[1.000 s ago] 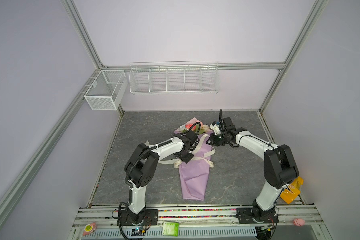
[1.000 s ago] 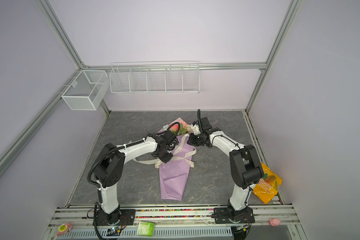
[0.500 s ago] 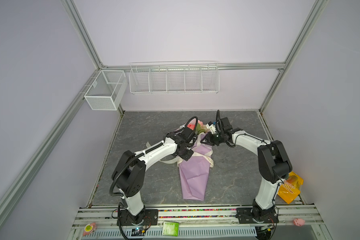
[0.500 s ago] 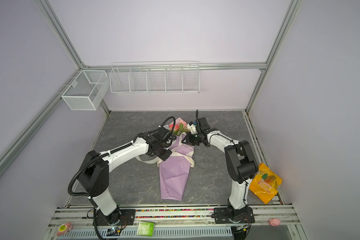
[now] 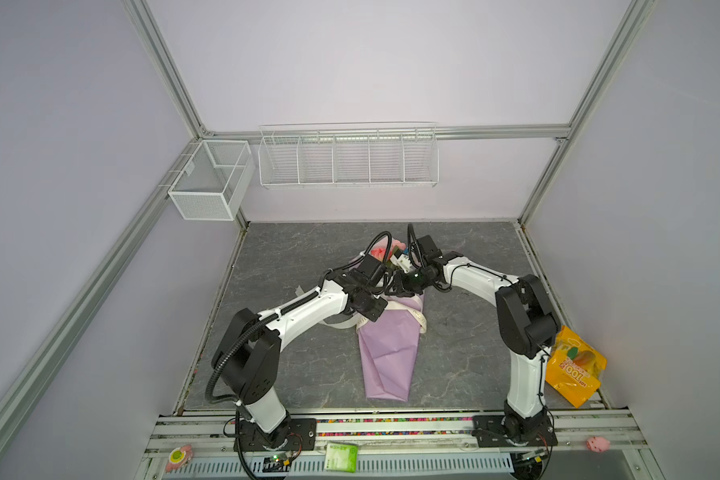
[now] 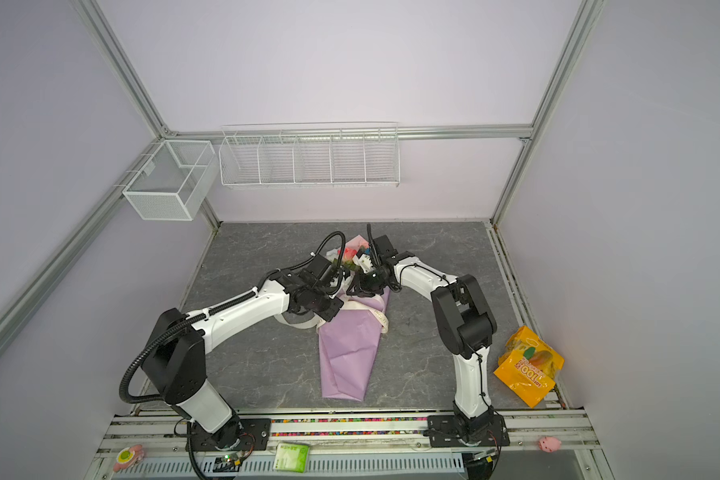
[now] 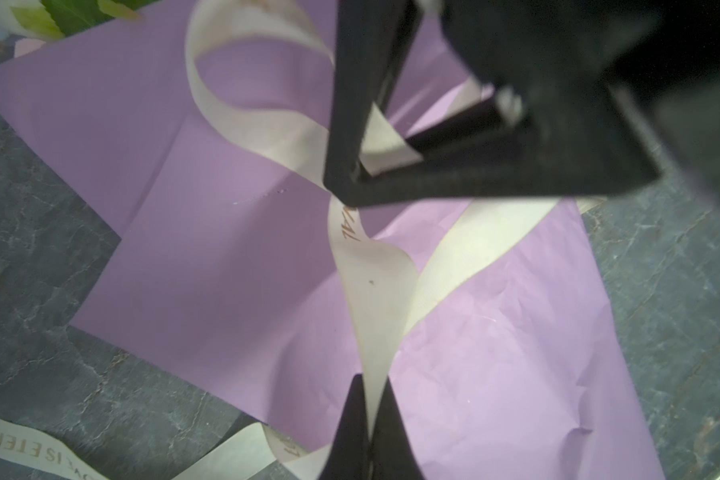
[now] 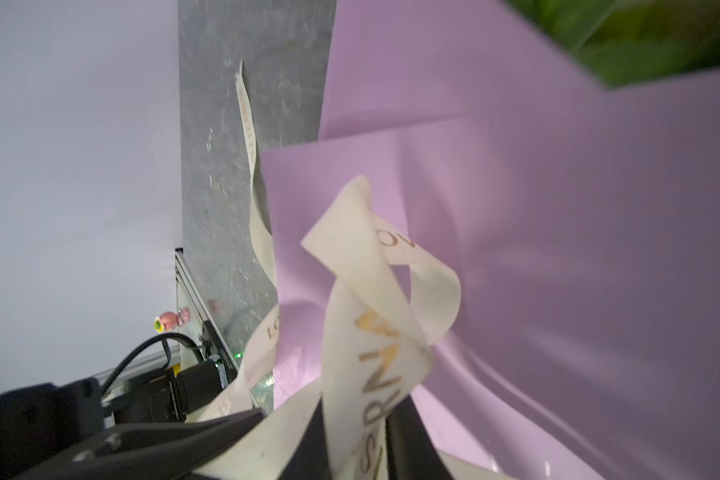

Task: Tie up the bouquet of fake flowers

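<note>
Grey marbled worktop [image 5: 300, 257] inside pale lilac walls carries a lilac paper cone [image 5: 387, 353], lying flat with its point toward the arm bases. At the cone's wide far mouth lies the bouquet of fake flowers [image 5: 378, 250], pink heads and green leaves showing, half hidden by both wrists. A cream lettered ribbon [image 7: 375, 299] loops over the cone's upper half and trails onto the worktop beside it. Over that part the left hand [image 7: 371, 388] is clamped on a strand of ribbon. The right hand [image 8: 360, 413] is close beside it, ribbon running between its fingers; whether they press it cannot be told. An orange snack bag [image 5: 574, 370] lies well apart from the cone.
</note>
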`<state>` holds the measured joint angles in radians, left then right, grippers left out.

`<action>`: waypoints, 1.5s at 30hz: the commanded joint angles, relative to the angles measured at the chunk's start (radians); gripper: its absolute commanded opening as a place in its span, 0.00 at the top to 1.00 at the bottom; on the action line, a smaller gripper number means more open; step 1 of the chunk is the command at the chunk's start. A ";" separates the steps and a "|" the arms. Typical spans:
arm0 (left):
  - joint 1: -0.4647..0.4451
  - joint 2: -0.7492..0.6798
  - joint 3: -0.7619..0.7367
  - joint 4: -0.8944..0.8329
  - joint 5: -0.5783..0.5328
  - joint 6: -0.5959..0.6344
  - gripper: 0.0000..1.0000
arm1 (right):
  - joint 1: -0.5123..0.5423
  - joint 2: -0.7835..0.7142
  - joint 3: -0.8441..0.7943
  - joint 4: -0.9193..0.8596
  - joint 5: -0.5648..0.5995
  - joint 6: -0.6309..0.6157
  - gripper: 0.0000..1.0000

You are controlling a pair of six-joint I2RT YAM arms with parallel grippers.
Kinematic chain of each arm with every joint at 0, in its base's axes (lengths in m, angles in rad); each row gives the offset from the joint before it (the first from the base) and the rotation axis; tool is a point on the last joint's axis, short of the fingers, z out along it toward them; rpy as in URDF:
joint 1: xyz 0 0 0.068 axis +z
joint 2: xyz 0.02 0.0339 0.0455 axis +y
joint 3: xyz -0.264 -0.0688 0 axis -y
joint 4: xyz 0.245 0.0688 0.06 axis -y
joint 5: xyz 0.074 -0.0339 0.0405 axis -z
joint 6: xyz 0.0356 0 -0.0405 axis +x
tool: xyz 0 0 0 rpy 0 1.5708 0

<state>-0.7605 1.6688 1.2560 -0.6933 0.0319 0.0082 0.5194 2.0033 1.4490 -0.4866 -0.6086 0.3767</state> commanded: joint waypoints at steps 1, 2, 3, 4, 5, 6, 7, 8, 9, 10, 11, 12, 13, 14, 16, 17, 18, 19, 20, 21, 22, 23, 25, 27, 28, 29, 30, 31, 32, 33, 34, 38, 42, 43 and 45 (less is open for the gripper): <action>-0.005 -0.046 -0.018 0.042 0.013 -0.017 1.00 | 0.001 -0.014 -0.041 -0.102 -0.025 -0.101 0.73; -0.005 -0.053 -0.023 0.048 0.014 -0.021 1.00 | 0.003 -0.025 -0.053 -0.105 -0.034 -0.109 0.71; -0.005 -0.059 -0.027 0.052 0.014 -0.024 1.00 | 0.003 -0.040 -0.062 -0.109 -0.044 -0.120 0.69; -0.005 -0.064 -0.029 0.057 0.016 -0.028 1.00 | 0.003 -0.056 -0.068 -0.122 -0.049 -0.137 0.67; -0.005 -0.066 -0.029 0.060 0.016 -0.032 1.00 | 0.003 -0.071 -0.073 -0.130 -0.038 -0.145 0.65; -0.005 -0.064 -0.028 0.061 0.016 -0.038 1.00 | 0.002 -0.090 -0.080 -0.141 -0.016 -0.151 0.61; -0.005 -0.061 -0.027 0.062 0.016 -0.042 1.00 | -0.001 -0.108 -0.085 -0.153 0.004 -0.155 0.57; -0.004 -0.057 -0.023 0.063 0.016 -0.046 1.00 | -0.006 -0.126 -0.095 -0.154 0.025 -0.153 0.56; -0.004 -0.052 -0.021 0.064 0.016 -0.051 1.00 | -0.014 -0.149 -0.111 -0.149 0.046 -0.147 0.54; -0.004 -0.049 -0.022 0.067 0.016 -0.056 1.00 | -0.023 -0.172 -0.125 -0.145 0.064 -0.140 0.52; -0.004 -0.046 -0.021 0.071 0.018 -0.059 1.00 | -0.031 -0.190 -0.137 -0.140 0.082 -0.133 0.50; -0.003 -0.041 -0.020 0.073 0.018 -0.063 1.00 | -0.041 -0.214 -0.154 -0.138 0.113 -0.128 0.40; -0.003 -0.037 -0.018 0.074 0.017 -0.067 1.00 | -0.046 -0.239 -0.170 -0.135 0.147 -0.127 0.38; -0.003 -0.032 -0.017 0.074 0.016 -0.072 1.00 | -0.048 -0.262 -0.184 -0.129 0.168 -0.128 0.37; -0.003 -0.025 -0.012 0.080 0.008 -0.085 1.00 | -0.049 -0.312 -0.215 -0.120 0.219 -0.121 0.37; -0.003 -0.021 -0.010 0.080 0.002 -0.096 1.00 | -0.048 -0.336 -0.235 -0.108 0.236 -0.112 0.37; -0.002 -0.017 -0.006 0.081 0.000 -0.105 1.00 | -0.047 -0.368 -0.263 -0.079 0.242 -0.098 0.38; -0.002 -0.012 -0.001 0.081 0.000 -0.112 1.00 | -0.044 -0.398 -0.295 -0.049 0.243 -0.070 0.39; 0.000 -0.007 0.004 0.080 0.002 -0.118 1.00 | -0.041 -0.425 -0.323 -0.018 0.248 -0.038 0.41; 0.001 0.001 0.010 0.081 0.007 -0.124 1.00 | -0.032 -0.455 -0.365 0.033 0.244 0.003 0.43; 0.003 0.008 0.016 0.080 0.014 -0.128 1.00 | -0.018 -0.482 -0.406 0.091 0.240 0.042 0.45; 0.004 0.013 0.021 0.080 0.021 -0.130 1.00 | 0.001 -0.500 -0.440 0.143 0.238 0.067 0.46; 0.007 0.024 0.032 0.075 0.025 -0.137 1.00 | 0.040 -0.507 -0.464 0.185 0.253 0.074 0.50; 0.009 0.033 0.041 0.071 0.028 -0.142 1.00 | 0.074 -0.486 -0.459 0.198 0.292 0.078 0.52; 0.009 0.036 0.045 0.068 0.032 -0.147 1.00 | 0.089 -0.469 -0.457 0.214 0.308 0.093 0.53; 0.010 0.039 0.049 0.066 0.038 -0.150 1.00 | 0.098 -0.454 -0.454 0.230 0.317 0.104 0.54; 0.010 0.043 0.055 0.063 0.044 -0.155 1.00 | 0.108 -0.439 -0.451 0.245 0.344 0.113 0.55; 0.010 0.047 0.061 0.061 0.052 -0.158 1.00 | 0.114 -0.429 -0.455 0.265 0.391 0.121 0.54; 0.010 0.048 0.063 0.061 0.056 -0.162 1.00 | 0.117 -0.416 -0.456 0.281 0.429 0.130 0.54; 0.010 0.048 0.064 0.061 0.057 -0.167 1.00 | 0.117 -0.399 -0.451 0.296 0.461 0.133 0.55; 0.010 0.048 0.064 0.062 0.058 -0.172 1.00 | 0.117 -0.384 -0.444 0.312 0.494 0.133 0.55; 0.010 0.052 0.080 0.047 0.064 -0.171 1.00 | 0.116 -0.348 -0.423 0.372 0.513 0.068 0.53; 0.012 0.048 0.086 0.038 0.057 -0.169 1.00 | 0.123 -0.324 -0.443 0.431 0.509 -0.106 0.51; 0.012 0.048 0.086 0.038 0.057 -0.170 1.00 | 0.123 -0.316 -0.444 0.431 0.512 -0.143 0.50; 0.012 0.049 0.088 0.037 0.059 -0.172 1.00 | 0.124 -0.307 -0.450 0.440 0.486 -0.221 0.48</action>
<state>-0.7528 1.7077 1.3113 -0.6376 0.0807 -0.1493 0.6369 1.6756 1.0023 -0.0994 -0.1223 0.3042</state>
